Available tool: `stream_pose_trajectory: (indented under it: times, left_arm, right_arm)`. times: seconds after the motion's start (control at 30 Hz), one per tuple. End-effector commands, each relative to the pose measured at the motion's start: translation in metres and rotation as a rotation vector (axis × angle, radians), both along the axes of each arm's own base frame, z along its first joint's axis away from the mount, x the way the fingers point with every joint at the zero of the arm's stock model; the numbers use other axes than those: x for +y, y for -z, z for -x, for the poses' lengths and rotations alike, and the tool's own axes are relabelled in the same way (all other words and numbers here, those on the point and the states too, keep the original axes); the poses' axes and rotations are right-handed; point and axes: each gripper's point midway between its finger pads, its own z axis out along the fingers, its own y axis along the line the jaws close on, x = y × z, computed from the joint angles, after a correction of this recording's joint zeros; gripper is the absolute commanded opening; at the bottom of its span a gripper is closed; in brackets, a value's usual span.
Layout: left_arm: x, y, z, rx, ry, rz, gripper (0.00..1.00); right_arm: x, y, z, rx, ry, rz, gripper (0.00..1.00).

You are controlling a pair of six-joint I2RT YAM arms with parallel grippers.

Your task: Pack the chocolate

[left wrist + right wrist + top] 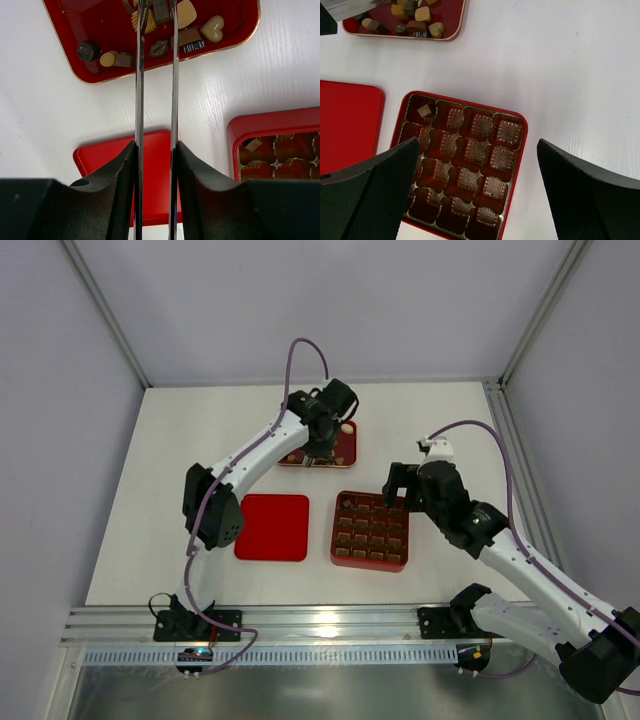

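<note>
No chocolate pinched between left tool's (156,5) tips.

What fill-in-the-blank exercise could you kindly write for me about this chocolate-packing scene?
The left pincer hangs over the tray of loose ___. The box holds only ___ chocolate, in a corner cell. In the top view, the lid lies to the ___ of the box. The right pincer stands wide ___.
Missing words: chocolates; one; left; open.
</note>
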Motion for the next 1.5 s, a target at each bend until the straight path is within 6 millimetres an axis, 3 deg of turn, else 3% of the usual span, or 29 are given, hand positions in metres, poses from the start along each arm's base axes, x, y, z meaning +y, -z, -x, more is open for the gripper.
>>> stream_pose_trajectory:
  times: [0.0, 0.93, 1.27, 1.47]
  left_arm:
    - [0.003, -0.012, -0.007, -0.033, 0.004, -0.003, 0.35]
    - [0.003, 0.021, -0.004, 0.027, 0.013, -0.028, 0.34]
    - [0.005, 0.014, -0.005, 0.01, 0.012, -0.029, 0.28]
    - [0.006, -0.008, -0.009, -0.031, 0.017, -0.022, 0.21]
  right_arm:
    - [-0.001, -0.011, -0.002, -0.042, -0.002, -0.019, 1.0]
    - [-0.004, -0.004, -0.001, -0.031, 0.002, -0.012, 1.0]
    - [-0.004, -0.005, -0.001, -0.033, 0.002, -0.013, 1.0]
    - [-0.004, -0.006, -0.002, -0.036, 0.006, -0.015, 1.0]
